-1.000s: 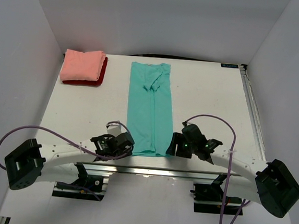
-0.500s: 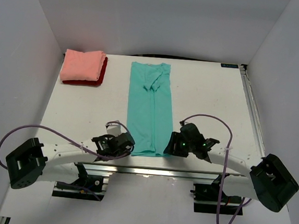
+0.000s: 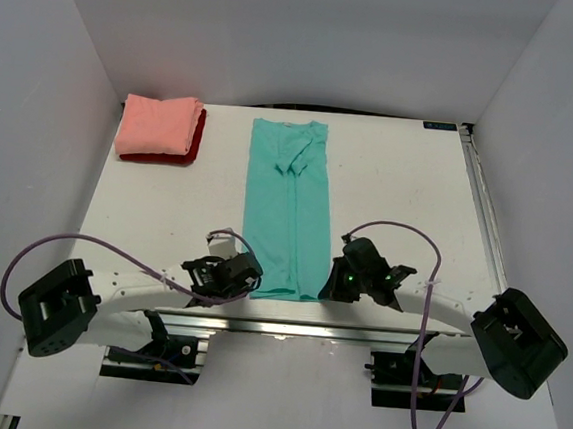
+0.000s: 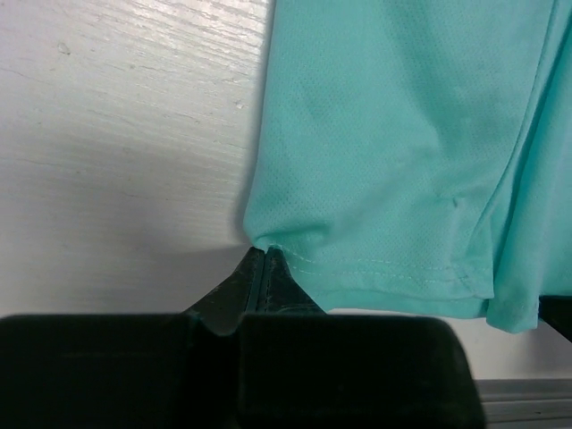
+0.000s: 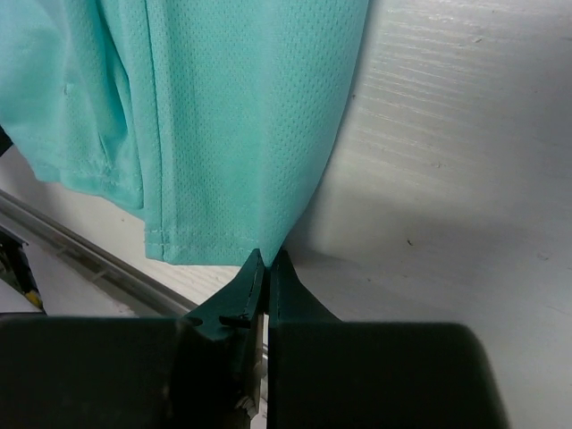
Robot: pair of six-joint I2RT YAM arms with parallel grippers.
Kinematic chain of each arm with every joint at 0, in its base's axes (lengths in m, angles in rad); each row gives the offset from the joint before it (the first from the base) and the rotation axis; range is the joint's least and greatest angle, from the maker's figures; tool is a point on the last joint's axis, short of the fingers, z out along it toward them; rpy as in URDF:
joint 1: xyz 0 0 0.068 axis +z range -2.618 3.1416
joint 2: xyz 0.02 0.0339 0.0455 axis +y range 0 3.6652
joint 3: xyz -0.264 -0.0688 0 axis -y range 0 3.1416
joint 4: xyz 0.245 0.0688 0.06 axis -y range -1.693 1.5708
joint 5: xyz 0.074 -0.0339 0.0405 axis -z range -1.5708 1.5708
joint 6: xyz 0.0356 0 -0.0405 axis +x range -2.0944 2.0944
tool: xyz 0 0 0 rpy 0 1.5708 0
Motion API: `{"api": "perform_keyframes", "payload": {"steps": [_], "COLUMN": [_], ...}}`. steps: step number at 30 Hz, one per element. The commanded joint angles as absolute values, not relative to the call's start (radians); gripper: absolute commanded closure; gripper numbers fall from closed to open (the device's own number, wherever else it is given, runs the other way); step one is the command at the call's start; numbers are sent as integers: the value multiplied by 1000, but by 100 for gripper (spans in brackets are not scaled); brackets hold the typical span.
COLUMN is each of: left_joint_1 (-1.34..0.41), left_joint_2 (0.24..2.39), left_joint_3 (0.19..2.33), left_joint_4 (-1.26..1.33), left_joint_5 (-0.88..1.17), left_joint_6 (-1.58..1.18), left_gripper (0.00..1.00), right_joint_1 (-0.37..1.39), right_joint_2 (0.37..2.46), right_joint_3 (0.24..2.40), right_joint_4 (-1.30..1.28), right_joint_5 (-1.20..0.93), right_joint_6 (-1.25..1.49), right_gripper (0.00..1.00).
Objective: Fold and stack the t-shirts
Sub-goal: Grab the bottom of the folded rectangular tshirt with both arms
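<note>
Top external alone shows the salmon-pink t-shirt [image 3: 157,125] at ten o'clock. Wrist views show left gripper [image 4: 265,254] and right gripper [image 5: 265,261] clamping teal t-shirt [image 4: 384,134] hem corners.

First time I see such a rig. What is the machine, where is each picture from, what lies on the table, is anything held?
Two robot arms stand at the near edge of a table. One picture looks down from above and behind them; the other two come from wrist cameras. A teal t-shirt, folded into a long strip, lies mid-table. Far left, a folded pink t-shirt sits on a dark red t-shirt. The left tool and the right tool each pinch a near hem corner of the teal one.
</note>
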State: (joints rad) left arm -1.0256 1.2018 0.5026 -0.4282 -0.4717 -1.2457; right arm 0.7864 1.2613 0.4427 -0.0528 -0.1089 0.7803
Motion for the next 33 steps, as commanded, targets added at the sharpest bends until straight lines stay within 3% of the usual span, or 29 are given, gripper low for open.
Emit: {"api": "perform_keyframes", "payload": {"steps": [1, 9, 16, 22, 33], "left_joint_1": [-1038, -1143, -1369, -1453, -1457], "left_joint_2": [1172, 1098, 1238, 1282, 1017], "left_joint_3": [514, 485, 555, 623, 655], "left_joint_4": [-402, -465, -500, -598, -836], "left_joint_5": [-482, -463, -492, -560, -730], "left_joint_6": [-1229, -1292, -1432, -1537, -1620], "left_gripper": [100, 100, 100, 100, 100], "right_joint_1": [793, 799, 847, 857, 867], "right_joint_2": [1250, 1167, 1092, 1017, 1028], "right_joint_3": [439, 442, 457, 517, 609], "right_joint_4": [-97, -201, -320, -423, -456], "right_joint_5": [-101, -107, -126, -115, -141], "right_joint_6": [769, 736, 739, 730, 713], "right_gripper": [100, 100, 100, 100, 100]}}
